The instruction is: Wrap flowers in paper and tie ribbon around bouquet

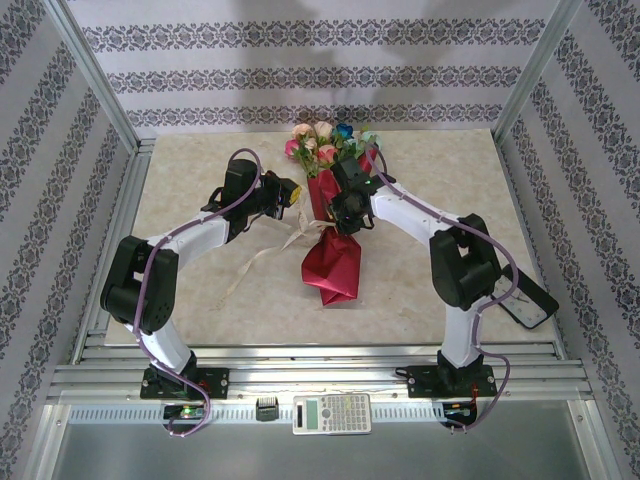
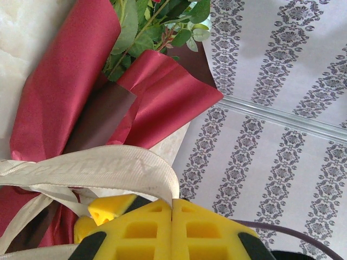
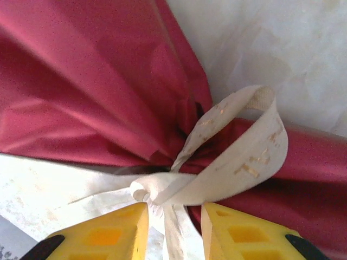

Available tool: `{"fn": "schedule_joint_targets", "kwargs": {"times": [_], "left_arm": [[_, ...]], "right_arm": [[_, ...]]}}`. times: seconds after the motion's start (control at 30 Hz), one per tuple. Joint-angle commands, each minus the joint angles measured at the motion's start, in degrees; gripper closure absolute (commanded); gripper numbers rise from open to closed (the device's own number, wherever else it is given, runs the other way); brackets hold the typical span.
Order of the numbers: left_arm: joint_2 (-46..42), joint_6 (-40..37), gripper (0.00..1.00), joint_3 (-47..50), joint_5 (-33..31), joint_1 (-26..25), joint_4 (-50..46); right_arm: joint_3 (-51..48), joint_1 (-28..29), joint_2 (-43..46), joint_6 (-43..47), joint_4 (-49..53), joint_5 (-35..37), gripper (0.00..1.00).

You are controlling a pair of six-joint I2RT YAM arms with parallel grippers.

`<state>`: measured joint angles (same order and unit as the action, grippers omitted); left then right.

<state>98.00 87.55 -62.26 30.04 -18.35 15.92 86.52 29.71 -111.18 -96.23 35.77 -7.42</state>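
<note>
The left claw (image 2: pixel 172 205) is clamped on the ribbon (image 2: pixel 92 169) beside the bouquet (image 1: pixel 330 262); the right claw (image 3: pixel 174 214) is held narrowly parted astride the knot (image 3: pixel 147 190). Bare surface (image 1: pixel 190 170) is seen around.

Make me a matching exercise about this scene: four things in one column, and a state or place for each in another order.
1 left claw
2 right claw
3 flowers
4 ribbon

a open
b looped around the red paper
c shut
d poking out of the paper's far end

Pairs: 1-c, 2-a, 3-d, 4-b
</note>
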Motion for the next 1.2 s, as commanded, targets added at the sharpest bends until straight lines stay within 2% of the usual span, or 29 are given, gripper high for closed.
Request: {"fn": "schedule_joint_targets", "kwargs": {"times": [0.0,0.23,0.37,0.47,0.8,0.97,1.0,1.07,1.1,1.17], "left_arm": [[0.11,0.91,1.0,-1.63,1.18,0.42,2.79],[-0.58,1.49,1.0,-1.35,1.34,0.39,3.39],[-1.36,1.44,1.0,-1.29,1.39,0.38,2.9],[-1.49,1.63,1.0,-0.96,1.39,0.35,3.07],[-0.53,3.03,1.0,-0.59,1.59,0.34,5.04],[0.33,2.67,1.0,-1.67,1.34,0.33,4.83],[0.42,2.47,1.0,-1.89,1.25,0.37,4.53],[0.6,2.36,1.0,-2.08,1.18,0.36,4.39],[0.7,2.53,1.0,-1.99,1.18,0.35,4.66],[0.79,2.54,1.0,-1.91,1.25,0.3,4.79]], "right_arm": [[-1.19,-0.45,-1.4,-2.9,-0.82,-1.34,0.68],[-1.38,-0.86,-2.4,-3.36,-0.76,-1.07,0.71],[-1.23,-1.05,-1.64,-2.8,-0.72,0.2,0.84],[-0.89,-1.24,-0.85,-2.3,-0.1,0.93,1.0],[0.97,-1.94,3.3,1.77,1.32,4.45,1.0],[0.65,-2.04,3.25,1.62,1.51,2.18,1.0],[0.11,-1.69,3.32,0.38,1.43,1.37,0.95],[-1.03,-0.73,3.42,-2.27,0.27,0.21,0.77],[-1.5,-0.18,3.27,-3.84,-0.41,-0.35,0.72],[-2.1,0.37,2.69,-6.14,-2.58,-1.43,0.69]]}}
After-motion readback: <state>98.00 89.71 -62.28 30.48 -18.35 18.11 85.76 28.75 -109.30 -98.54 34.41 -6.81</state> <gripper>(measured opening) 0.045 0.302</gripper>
